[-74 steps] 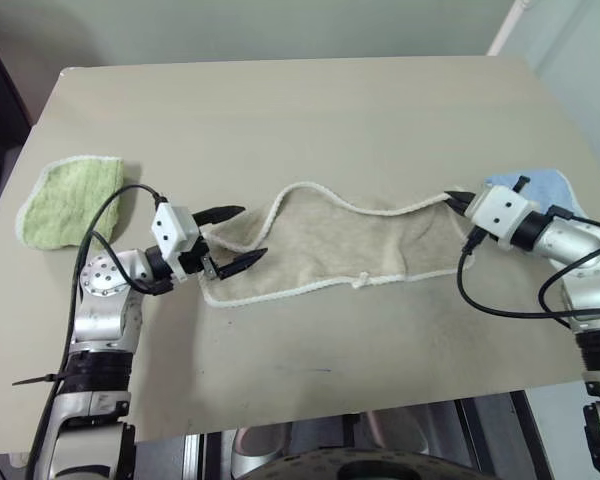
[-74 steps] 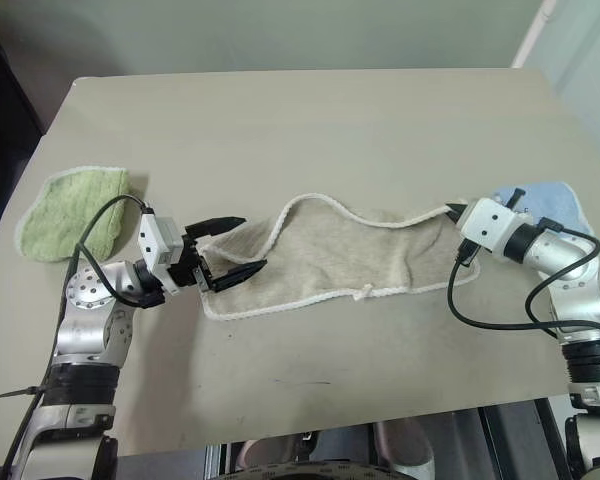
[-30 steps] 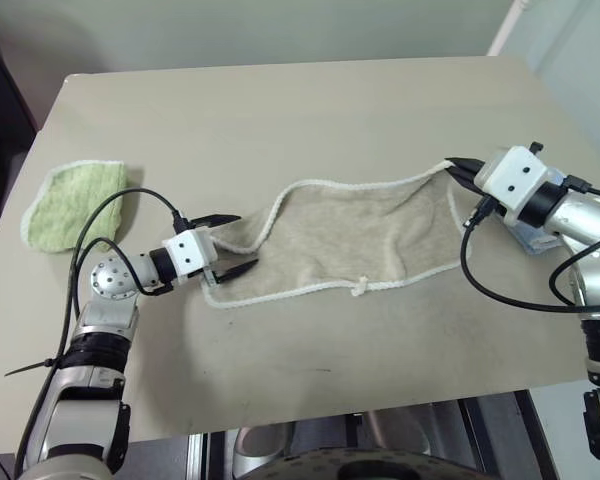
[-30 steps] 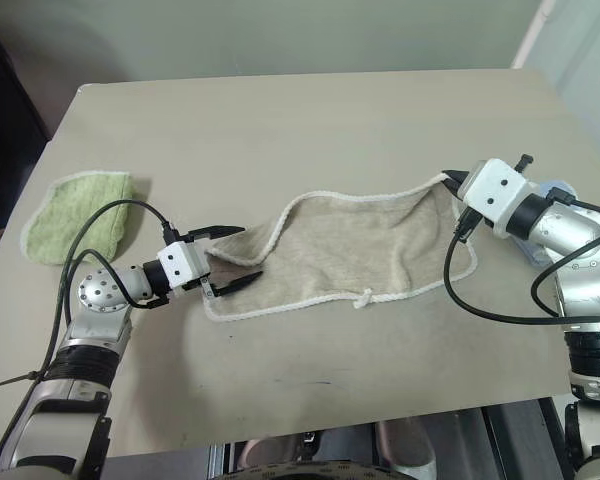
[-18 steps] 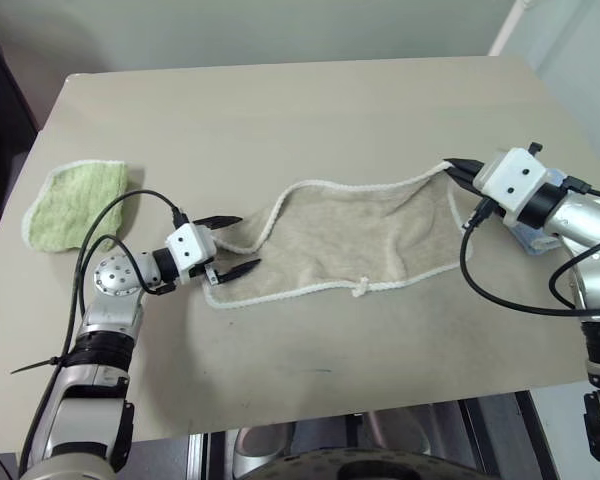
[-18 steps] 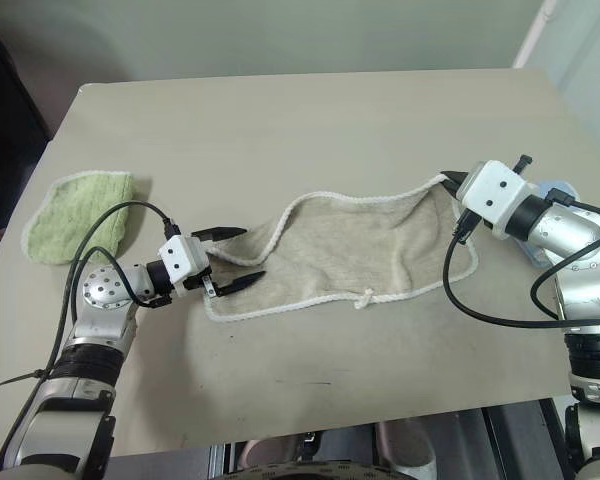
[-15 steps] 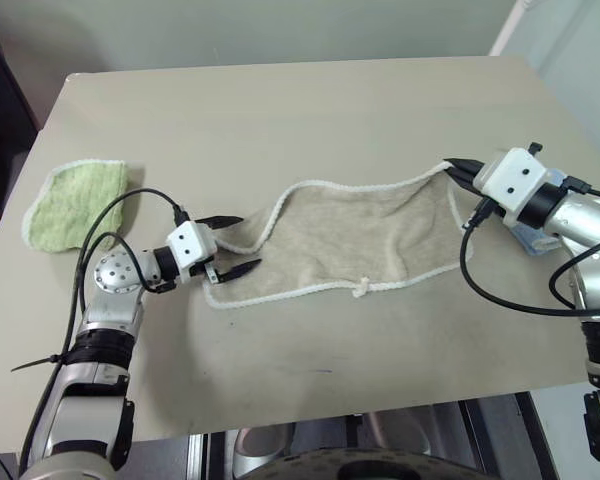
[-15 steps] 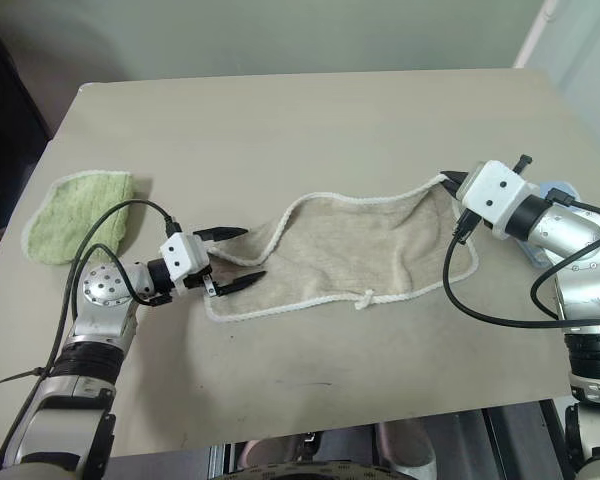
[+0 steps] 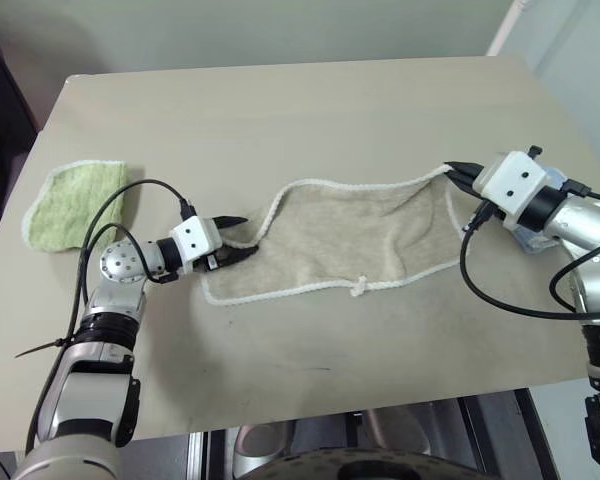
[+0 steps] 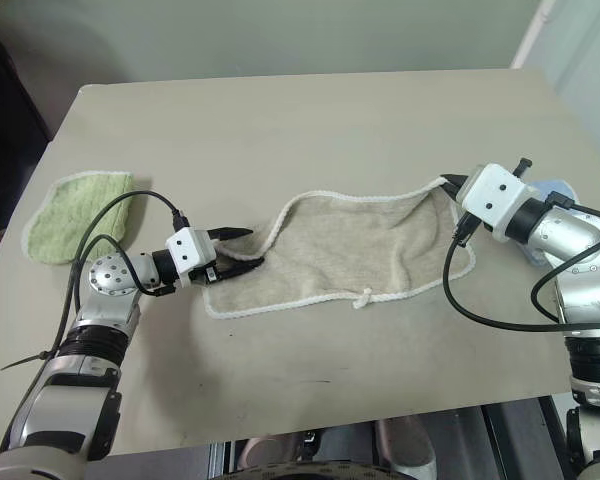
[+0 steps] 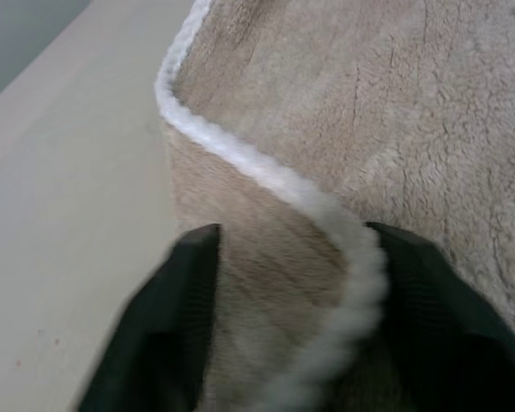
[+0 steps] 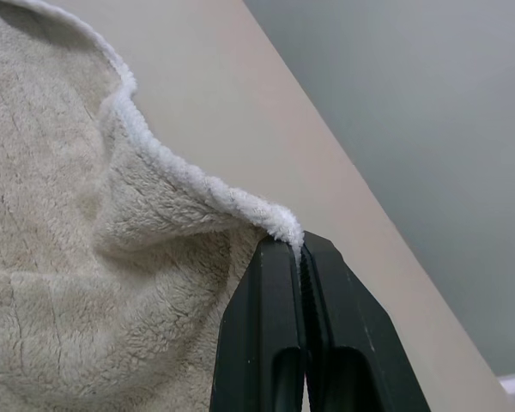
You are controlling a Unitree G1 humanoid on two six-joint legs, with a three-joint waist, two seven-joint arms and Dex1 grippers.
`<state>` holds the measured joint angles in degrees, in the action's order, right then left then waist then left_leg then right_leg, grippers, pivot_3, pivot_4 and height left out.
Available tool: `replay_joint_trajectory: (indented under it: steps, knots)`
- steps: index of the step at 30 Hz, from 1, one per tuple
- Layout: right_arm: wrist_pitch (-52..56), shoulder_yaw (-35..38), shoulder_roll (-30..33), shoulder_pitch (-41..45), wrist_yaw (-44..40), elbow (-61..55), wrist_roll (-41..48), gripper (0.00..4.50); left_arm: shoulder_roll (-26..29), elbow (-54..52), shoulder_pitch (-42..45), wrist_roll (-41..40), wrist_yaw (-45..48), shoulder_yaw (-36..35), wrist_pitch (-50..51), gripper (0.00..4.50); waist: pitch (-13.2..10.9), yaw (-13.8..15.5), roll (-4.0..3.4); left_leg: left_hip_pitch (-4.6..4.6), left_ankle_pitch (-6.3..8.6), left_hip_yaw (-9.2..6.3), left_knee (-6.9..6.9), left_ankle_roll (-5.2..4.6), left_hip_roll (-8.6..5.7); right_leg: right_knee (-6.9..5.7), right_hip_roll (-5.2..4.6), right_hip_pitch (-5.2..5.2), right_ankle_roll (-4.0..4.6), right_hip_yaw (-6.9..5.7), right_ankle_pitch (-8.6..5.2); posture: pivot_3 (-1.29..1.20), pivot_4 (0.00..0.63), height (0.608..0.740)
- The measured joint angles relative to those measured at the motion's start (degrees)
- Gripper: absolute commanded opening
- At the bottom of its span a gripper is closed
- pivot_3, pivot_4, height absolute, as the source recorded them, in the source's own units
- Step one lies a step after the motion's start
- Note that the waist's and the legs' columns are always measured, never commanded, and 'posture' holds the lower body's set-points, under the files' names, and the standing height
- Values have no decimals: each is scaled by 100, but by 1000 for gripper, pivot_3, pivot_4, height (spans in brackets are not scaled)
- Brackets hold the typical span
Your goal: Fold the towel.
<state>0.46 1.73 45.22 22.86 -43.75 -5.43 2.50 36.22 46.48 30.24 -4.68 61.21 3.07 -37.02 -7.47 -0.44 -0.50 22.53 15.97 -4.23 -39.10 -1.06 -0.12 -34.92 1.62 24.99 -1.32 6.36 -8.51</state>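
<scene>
Since a second ago the left gripper (image 9: pixel 238 254) has narrowed its jaws around the towel's (image 9: pixel 355 240) far left corner; whether they pinch it yet is hard to tell. The right gripper (image 9: pixel 454 170) holds the far right corner, jaws shut on the white edging and lifted off the bench (image 9: pixel 280 110). The towel lies mid-bench, its long axis running from one gripper to the other, each arm at its own end.

Soft, even light with faint shadows and no glare; the left wrist view blurs at its near black fingers (image 11: pixel 159 343).
</scene>
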Motion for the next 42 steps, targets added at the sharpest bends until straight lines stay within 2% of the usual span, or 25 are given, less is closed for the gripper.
replay_joint_trajectory:
  steps: [4, 5, 10, 16, 24, 31, 35, 42]
  knots:
    - [22, 3, 5, -6, 2, -77, -1, 0, -24, 98, 12, -161, 133, -67, 34, 217, 0, -3, 0, 1, 0, 1, 2, 0, 0, 2, 0, 0, -4, 0, -2, 0, 150, 740]
    - [25, 8, 9, -11, 2, -97, -1, 0, -23, 98, 12, -218, 157, -103, 90, 54, 0, -4, 0, 1, 1, 1, 2, 1, 0, 3, 0, 0, -6, 0, -4, 0, 150, 740]
    - [70, 27, 17, -55, 2, -146, -6, 0, -30, 87, -10, -517, 339, -251, 493, 54, 0, -4, 0, 30, 7, 1, 2, 8, 0, 5, 0, 25, -45, -1, 8, 0, 150, 740]
    - [83, 27, 17, -56, 3, -146, -43, 0, -83, 76, 82, -732, 126, -571, 994, 54, -1, 2, 0, 54, 7, 1, 1, 8, 2, 3, 0, 47, -52, -3, 12, 0, 150, 740]
    - [82, 169, 110, 54, 2, 63, -40, 0, -334, 91, 731, -883, -545, -979, 1406, 54, -1, 17, 1, 59, 7, 2, -6, 8, 1, 6, -3, 46, -61, -3, 18, 0, 150, 740]
    - [-62, 385, 278, 449, 0, 621, -29, 0, -350, 779, 1727, -856, -933, -1137, 1496, 54, -2, 14, 2, 55, 6, 3, -5, 9, 1, 3, -4, 47, -62, -3, 21, 0, 150, 740]
    - [-230, 386, 282, 680, -5, 1117, -31, 0, -354, 1466, 2191, -713, -1096, -1142, 1474, 54, -4, 14, 2, 57, 5, 4, -6, 10, 1, 7, -4, 49, -67, -3, 24, 0, 150, 740]
    - [-1076, 161, 277, 2297, 250, 3365, -483, 0, -480, 2482, 3387, -685, -1302, -1413, 1450, 54, -8, 10, 1, 69, 2, 4, 0, 5, -1, 10, -7, 63, -75, -1, 34, 0, 150, 740]
